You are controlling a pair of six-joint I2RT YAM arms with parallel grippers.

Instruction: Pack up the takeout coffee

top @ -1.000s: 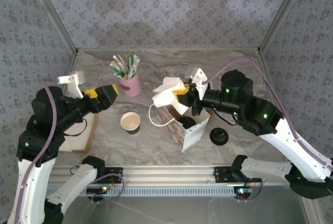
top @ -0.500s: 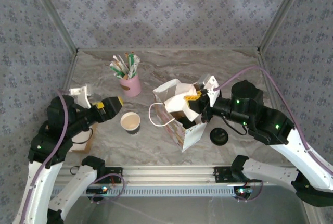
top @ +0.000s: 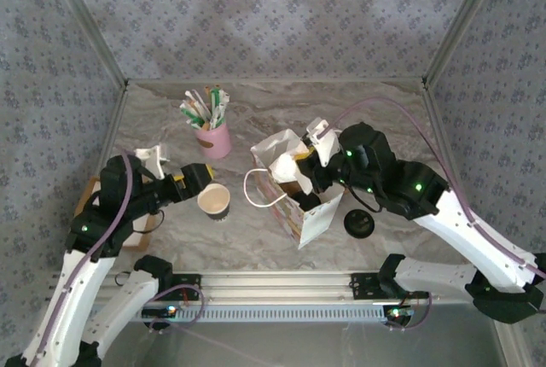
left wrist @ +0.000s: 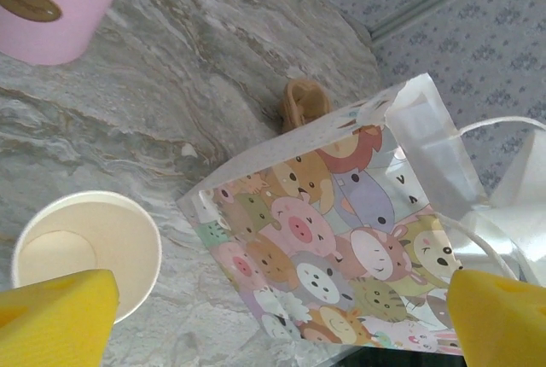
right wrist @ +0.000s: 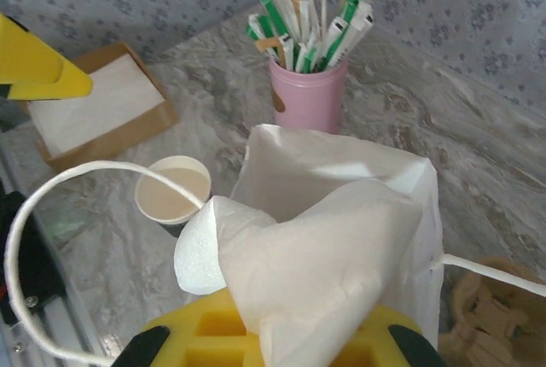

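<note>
My left gripper point(top: 200, 176) is spread wide open, just beside the empty paper cup point(top: 213, 200). Meanwhile my right gripper point(top: 303, 165) is pinching a white napkin point(right wrist: 316, 247) over the mouth of the cartoon bag point(top: 304, 213), standing near the cup.

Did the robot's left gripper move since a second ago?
Yes. In the top view the open left gripper has come down, ending up nearer the paper cup, which stayed put on the table.

Left gripper point(top: 197, 180) came down from above to just beside the white paper cup point(top: 213, 200), right gripper point(top: 304, 172) lowered its crumpled white paper napkin point(top: 286, 165) to the cartoon-printed paper bag's point(top: 314, 216) mouth
</note>
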